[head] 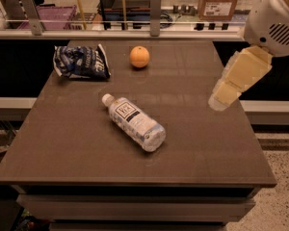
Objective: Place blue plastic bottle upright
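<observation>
The blue plastic bottle (134, 121) lies on its side near the middle of the brown table (192, 143). It is clear with a white cap pointing to the back left and a white label with dark text. My gripper (220, 99) hangs from the white arm (274, 18) at the right. It is above the table's right part, well to the right of the bottle and apart from it. It holds nothing that I can see.
A dark blue-and-white snack bag (81, 61) lies at the back left of the table. An orange (139, 57) sits at the back middle. A rail and shelves with boxes run behind the table. The floor shows at the lower right.
</observation>
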Motion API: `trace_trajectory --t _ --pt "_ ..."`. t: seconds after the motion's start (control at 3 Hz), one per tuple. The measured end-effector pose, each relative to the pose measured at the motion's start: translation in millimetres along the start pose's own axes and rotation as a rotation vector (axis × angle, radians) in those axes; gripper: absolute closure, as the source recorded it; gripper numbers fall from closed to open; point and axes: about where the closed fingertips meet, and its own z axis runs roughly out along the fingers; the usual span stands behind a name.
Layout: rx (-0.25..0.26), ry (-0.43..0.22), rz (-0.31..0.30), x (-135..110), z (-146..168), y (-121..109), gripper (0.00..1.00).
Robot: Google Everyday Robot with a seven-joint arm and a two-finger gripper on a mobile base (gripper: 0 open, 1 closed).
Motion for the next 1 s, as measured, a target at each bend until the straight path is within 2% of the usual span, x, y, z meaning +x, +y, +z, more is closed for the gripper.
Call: trace_trajectory --t 0.33,0.67,1.0 --pt "-0.023 -0.018 0.107 -13.2 3.3 3.3 0.00" --pt "-0.042 -0.008 0.207 -25.8 10.7 9.4 0.00" --pt "-0.037 0.054 0.314 -43.8 27.4 17.8 0.00"
